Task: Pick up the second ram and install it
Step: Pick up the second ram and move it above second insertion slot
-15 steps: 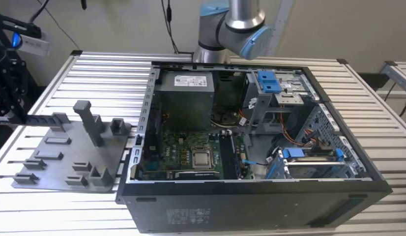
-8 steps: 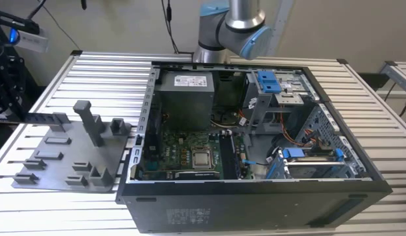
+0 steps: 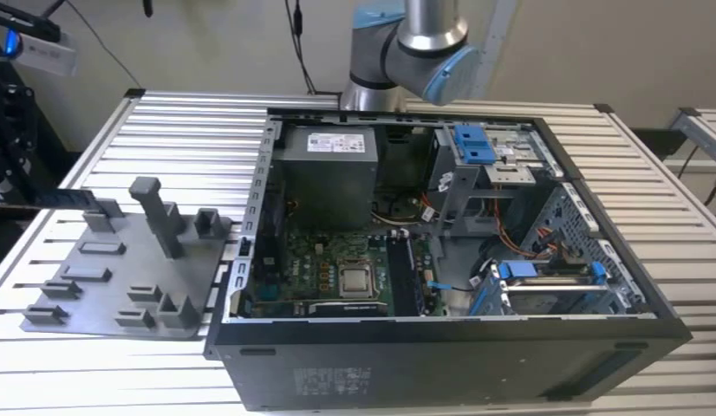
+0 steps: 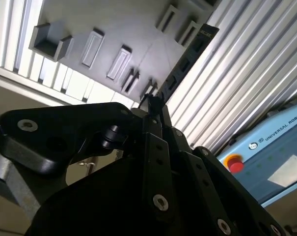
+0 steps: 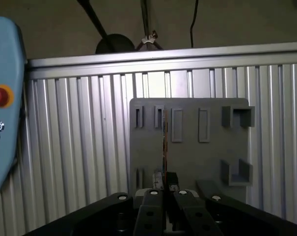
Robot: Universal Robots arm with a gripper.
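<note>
A wide table of ribbed silvery aluminium profiles (image 3: 173,130) takes up most of the exterior view, its slats catching soft, even light. Behind it rises a plain cream-coloured wall (image 3: 589,52), with thin black cables (image 3: 298,39) hanging down it. At the exterior view's right stands a second table of the same silvery slatted metal (image 3: 699,130), separated from the first by a dark gap. In the first wrist view a dull brown surface (image 5: 246,22) lies beyond the table's far edge.

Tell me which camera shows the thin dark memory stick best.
The second wrist view: the thin, flat, dark green-black memory stick shows its broad face. In the first wrist view it is edge-on; in the exterior view it is a small dark strip.
</note>
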